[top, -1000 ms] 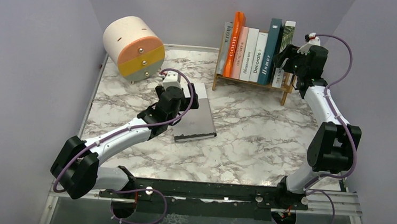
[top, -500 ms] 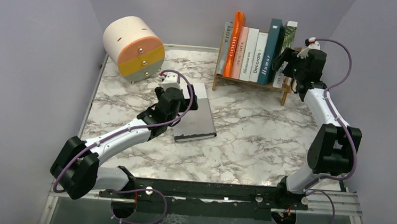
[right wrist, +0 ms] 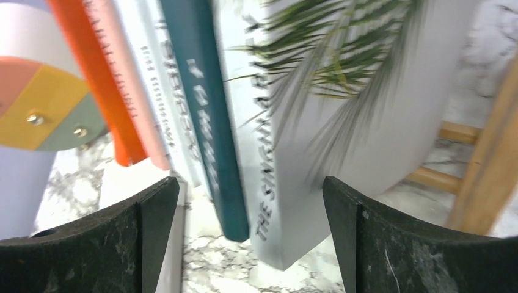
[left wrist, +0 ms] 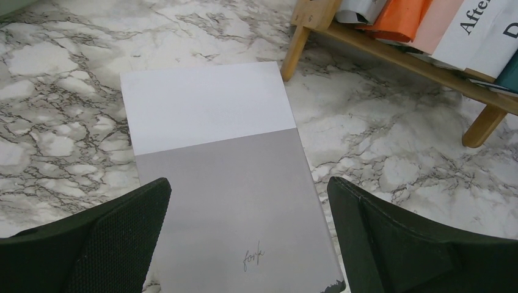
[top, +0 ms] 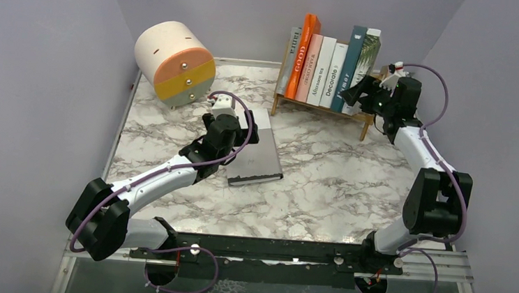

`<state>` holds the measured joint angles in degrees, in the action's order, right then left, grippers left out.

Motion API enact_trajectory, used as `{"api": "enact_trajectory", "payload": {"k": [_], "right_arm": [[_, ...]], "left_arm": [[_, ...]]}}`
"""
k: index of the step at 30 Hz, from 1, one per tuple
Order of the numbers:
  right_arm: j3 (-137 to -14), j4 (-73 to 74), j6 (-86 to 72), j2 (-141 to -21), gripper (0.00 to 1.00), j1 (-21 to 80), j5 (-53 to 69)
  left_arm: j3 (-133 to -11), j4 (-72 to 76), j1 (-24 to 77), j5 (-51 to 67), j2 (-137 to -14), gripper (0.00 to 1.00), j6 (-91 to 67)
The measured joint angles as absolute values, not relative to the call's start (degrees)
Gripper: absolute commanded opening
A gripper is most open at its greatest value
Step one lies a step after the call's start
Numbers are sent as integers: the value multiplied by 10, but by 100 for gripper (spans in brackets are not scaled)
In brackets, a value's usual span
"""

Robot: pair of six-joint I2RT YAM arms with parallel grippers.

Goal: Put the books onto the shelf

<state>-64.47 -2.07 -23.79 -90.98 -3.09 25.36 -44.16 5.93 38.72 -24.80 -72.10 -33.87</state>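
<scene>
The shelf [top: 316,107] stands at 1 o'clock on the desk [top: 351,189], near the back wall. Seven books [top: 324,71] stand in it with spines outward, all leaning with their tops toward 1 o'clock. In order they are grey, orange, pink and two white, then a teal book [top: 351,63] and a palm book [top: 365,60] with green fronds at the 3 o'clock end. The right tool [top: 356,92] is low in front of those last two, its jaws wide apart. In its blurred wrist view the teal and palm spines lie between the fingers, and neither finger visibly touches them. A flat book [top: 259,157], white at its far end and grey at its near end, lies on the marble near the desk's centre. It is at 7 o'clock from the shelf and almost touches its left front leg. The left tool [top: 228,136] hovers over it, jaws wide apart, gripping nothing. A drum [top: 176,63] sits at 10 o'clock
</scene>
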Motion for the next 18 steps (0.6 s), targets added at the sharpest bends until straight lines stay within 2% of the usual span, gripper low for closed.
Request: {"api": "enact_trajectory", "payload": {"k": [9, 18], "right_arm": [[-638, -44, -262, -890, 88, -30, 303], [-637, -14, -250, -829, 88, -28, 239]], "left_arm": [[-433, 59, 387, -248, -717, 98, -339], [-428, 56, 372, -248, -715, 99, -348]]}}
